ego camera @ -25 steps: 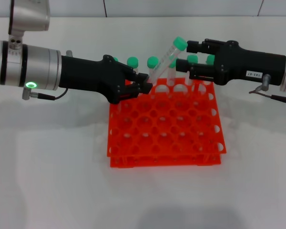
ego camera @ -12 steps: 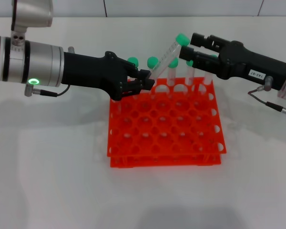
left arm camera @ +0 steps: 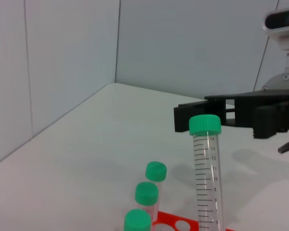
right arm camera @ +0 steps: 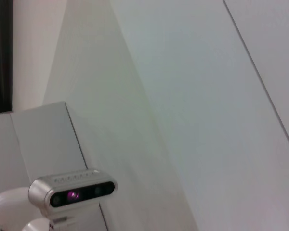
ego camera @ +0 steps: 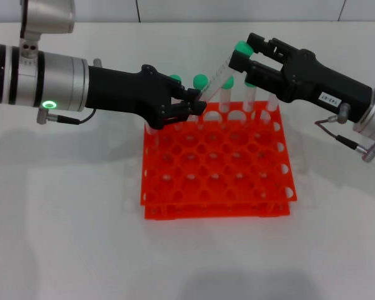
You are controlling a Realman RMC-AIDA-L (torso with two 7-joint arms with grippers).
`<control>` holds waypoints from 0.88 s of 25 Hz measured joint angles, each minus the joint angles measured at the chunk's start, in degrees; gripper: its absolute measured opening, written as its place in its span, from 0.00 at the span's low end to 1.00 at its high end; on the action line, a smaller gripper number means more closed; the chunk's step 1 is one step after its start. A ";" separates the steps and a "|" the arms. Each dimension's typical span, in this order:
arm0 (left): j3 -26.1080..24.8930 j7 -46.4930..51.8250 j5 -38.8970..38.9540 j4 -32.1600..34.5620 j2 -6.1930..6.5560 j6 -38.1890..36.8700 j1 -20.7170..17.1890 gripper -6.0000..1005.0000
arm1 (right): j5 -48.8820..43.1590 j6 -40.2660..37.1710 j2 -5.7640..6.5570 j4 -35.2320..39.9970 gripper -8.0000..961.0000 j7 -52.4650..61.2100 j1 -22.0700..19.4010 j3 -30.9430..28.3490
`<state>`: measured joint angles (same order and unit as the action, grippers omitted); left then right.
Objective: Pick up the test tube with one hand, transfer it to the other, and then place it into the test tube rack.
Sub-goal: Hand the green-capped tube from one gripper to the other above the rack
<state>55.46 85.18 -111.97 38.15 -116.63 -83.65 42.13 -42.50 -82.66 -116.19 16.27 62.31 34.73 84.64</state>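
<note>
my left gripper [ego camera: 197, 107] is closed on the lower end of the tube [ego camera: 215, 78], which leans above the back edge of the orange rack [ego camera: 217, 164]. my right gripper [ego camera: 240, 56] is open around its green cap.

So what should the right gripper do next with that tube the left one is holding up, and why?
Probably close on the test tube just below its green cap. The left gripper grips the tube's lower end, tilted above the test tube rack, and the right gripper sits open around the cap end, so the handover grasp looks like the next step.
</note>
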 joint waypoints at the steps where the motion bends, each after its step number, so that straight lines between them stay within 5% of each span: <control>1: 0.00 -0.05 0.03 0.00 -0.03 0.00 0.03 0.27 | 1.20 0.21 0.00 0.04 0.72 -0.20 -0.01 1.19; 22: 0.04 -0.36 0.02 -0.20 -0.81 0.86 0.45 0.29 | 6.11 1.83 0.00 0.73 0.71 -1.21 0.21 6.38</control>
<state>55.50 84.81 -111.96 37.94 -117.44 -82.79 42.58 -36.39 -80.82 -116.19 17.00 61.11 34.95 91.02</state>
